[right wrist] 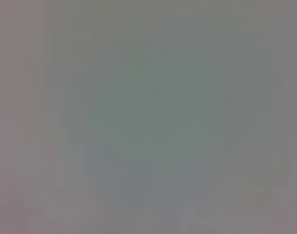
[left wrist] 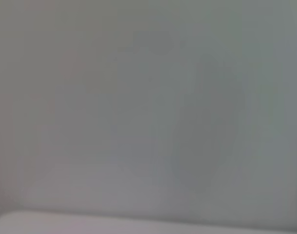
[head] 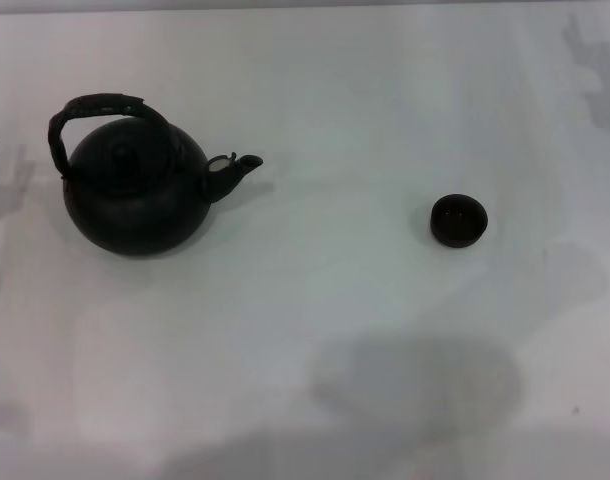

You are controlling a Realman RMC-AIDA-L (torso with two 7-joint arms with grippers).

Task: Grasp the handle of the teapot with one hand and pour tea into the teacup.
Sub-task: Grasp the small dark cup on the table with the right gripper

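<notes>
Head view shows no jaws, both are open, so take the pot's [head: 135,195] handle [head: 97,108] at its crown, then carry it right to the cup [head: 458,220].

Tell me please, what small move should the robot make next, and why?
Probably bring the left arm over the handle. The teapot stands untouched on the robot's left, spout toward the teacup, well apart from it. No claw shows in any view, so nothing is grasped yet.
</notes>
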